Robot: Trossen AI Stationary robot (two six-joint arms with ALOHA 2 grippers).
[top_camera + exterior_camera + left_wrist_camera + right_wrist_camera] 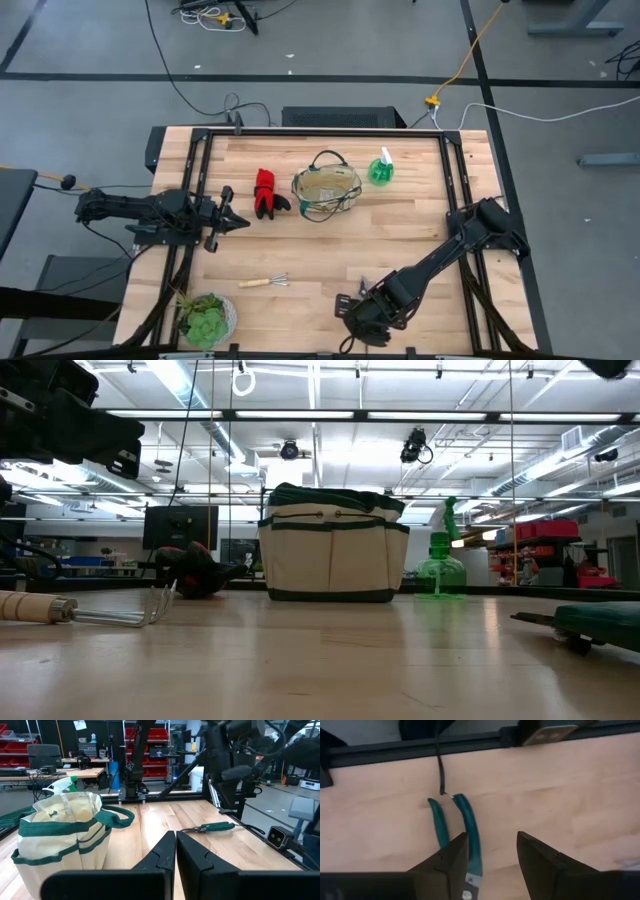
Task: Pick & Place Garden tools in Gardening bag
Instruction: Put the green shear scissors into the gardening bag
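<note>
Green-handled steel pruning shears (455,832) lie flat on the table, handles just outside one finger of the right gripper (492,857), jaws open, probably lining up. Left gripper (176,851), jaws closed, waits beside the tan fabric gardening bag (62,835).

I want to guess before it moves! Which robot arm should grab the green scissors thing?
Probably the right one. The right gripper hangs open directly over the green-handled pruning shears near the table's front edge. The left gripper is shut and far away, beside the red-and-black gloves.
</note>
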